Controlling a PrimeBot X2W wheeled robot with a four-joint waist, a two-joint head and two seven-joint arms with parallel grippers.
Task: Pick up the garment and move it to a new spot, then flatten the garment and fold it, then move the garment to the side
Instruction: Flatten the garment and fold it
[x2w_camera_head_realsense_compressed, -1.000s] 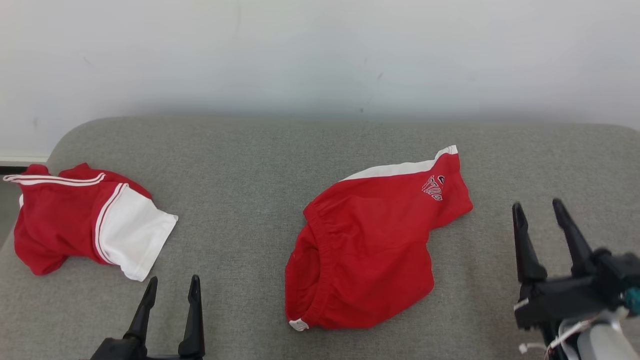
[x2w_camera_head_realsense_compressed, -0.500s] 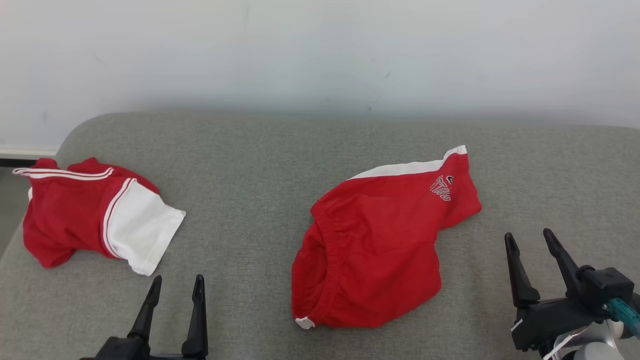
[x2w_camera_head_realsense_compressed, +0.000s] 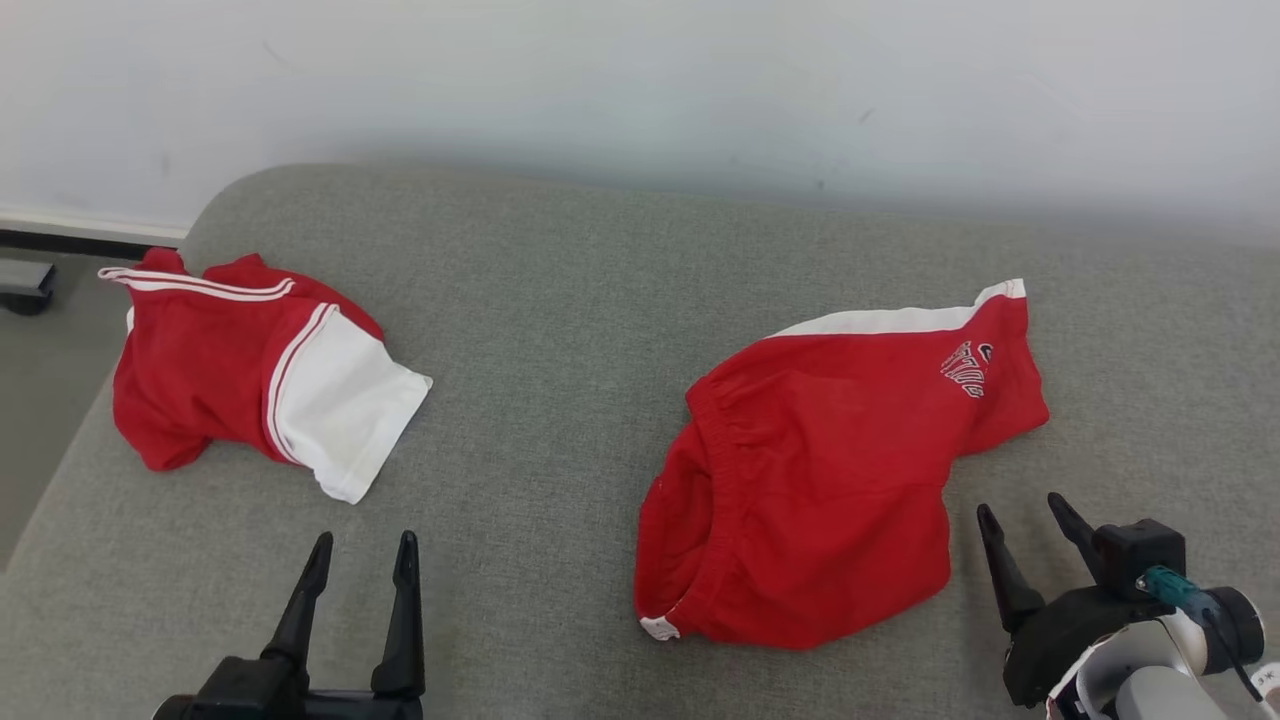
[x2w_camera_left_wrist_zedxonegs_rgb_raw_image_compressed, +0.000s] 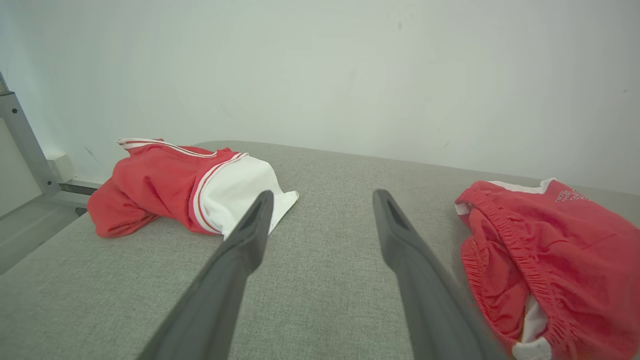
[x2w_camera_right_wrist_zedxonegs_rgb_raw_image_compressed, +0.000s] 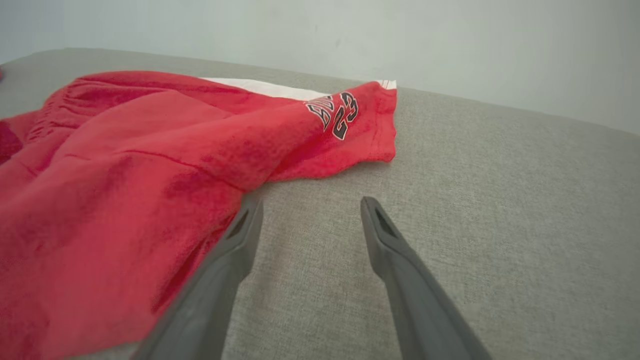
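A red garment (x2w_camera_head_realsense_compressed: 830, 480), a pair of shorts with a white side stripe and a printed logo, lies crumpled on the grey cushion (x2w_camera_head_realsense_compressed: 560, 330) right of centre. Its waistband faces my left gripper (x2w_camera_left_wrist_zedxonegs_rgb_raw_image_compressed: 322, 195) in the left wrist view, where the shorts (x2w_camera_left_wrist_zedxonegs_rgb_raw_image_compressed: 550, 260) lie at the right. My right gripper (x2w_camera_head_realsense_compressed: 1020, 505) stands open just right of the shorts' lower edge, nothing between its fingers. In the right wrist view its left fingertip (x2w_camera_right_wrist_zedxonegs_rgb_raw_image_compressed: 252, 210) is at the edge of the red cloth (x2w_camera_right_wrist_zedxonegs_rgb_raw_image_compressed: 125, 175). My left gripper (x2w_camera_head_realsense_compressed: 363, 540) is open near the front edge, apart from both garments.
A second garment (x2w_camera_head_realsense_compressed: 230, 380), red with white panels and stripes, lies bunched at the cushion's left end, and it (x2w_camera_left_wrist_zedxonegs_rgb_raw_image_compressed: 165, 185) sits ahead and left of my left fingers. A pale wall rises behind. The floor (x2w_camera_head_realsense_compressed: 40, 400) drops off at the left.
The camera has turned, so the whole scene has slid right and up. My right gripper has drawn back toward me and sits lower beside the shorts. Both garments lie as before.
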